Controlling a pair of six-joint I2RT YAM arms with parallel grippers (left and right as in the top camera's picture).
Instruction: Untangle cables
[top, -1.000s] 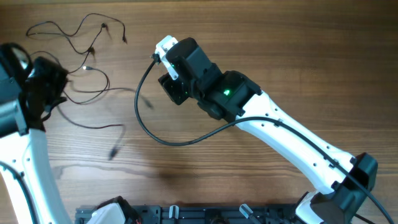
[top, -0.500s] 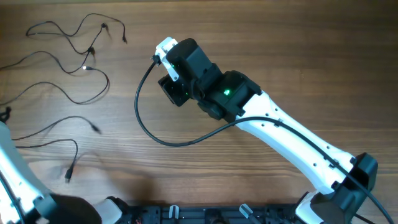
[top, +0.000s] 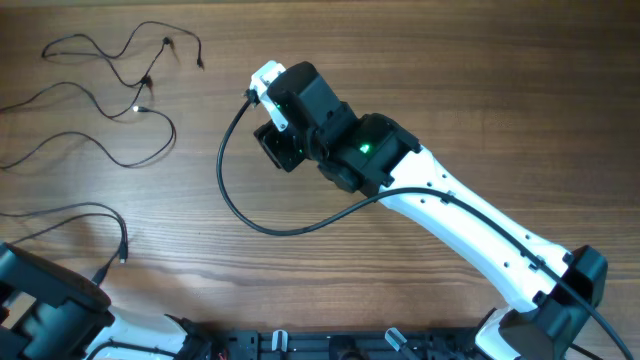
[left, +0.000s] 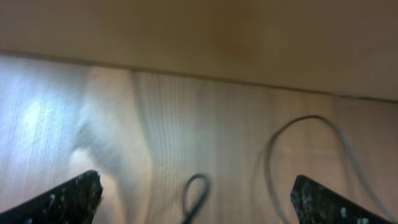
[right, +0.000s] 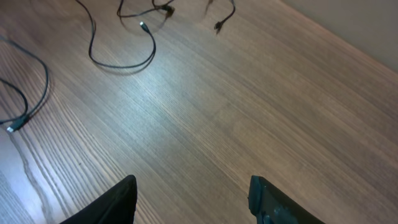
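- Currently, both tools stand spread and grip nothing: the left gripper (left: 196, 186) sits at the lower left of the overhead frame, and the right gripper (right: 193, 199) hangs over bare table (right: 249, 112) near centre.
- We locate the cables (top: 137, 109) at the upper left, where they cross one another. One cable (top: 124, 243) lies apart, lower on the left, near the left gripper.
- Risk: the left wrist view is blurred, so closing may miss that cable or pinch it doubled.
- Risk: pulling one strand may tighten the crossings or drag the group.
- Risk: the right arm's thick lead (top: 220, 170) may snag a wire on a leftward reach.
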